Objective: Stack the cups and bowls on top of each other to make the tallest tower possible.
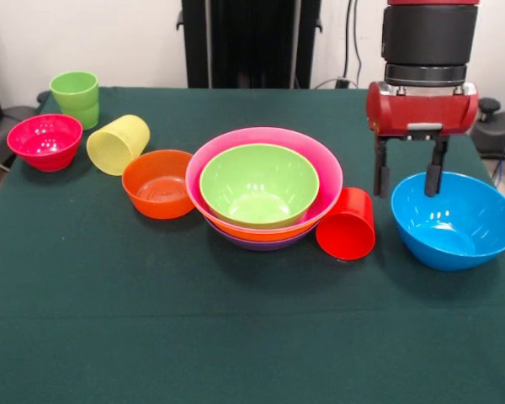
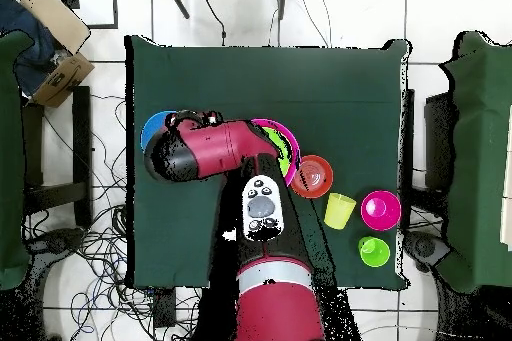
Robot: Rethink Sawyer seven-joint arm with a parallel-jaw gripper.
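Front view shows the gripper [image 1: 407,180] open, empty, over the blue bowl's [image 1: 456,220] rim — overhead, the arm [image 2: 215,149] partly hides both.

A lab: loose cables [image 2: 90,247] strewn over tiled floor [image 2: 430,17].

From overhead, the arm [image 2: 215,149] hid most of the blue bowl [image 2: 155,127], much of the tower [image 2: 283,142] and the whole red cup; in front, the purple bowl [image 1: 261,245] showed only a rim sliver.
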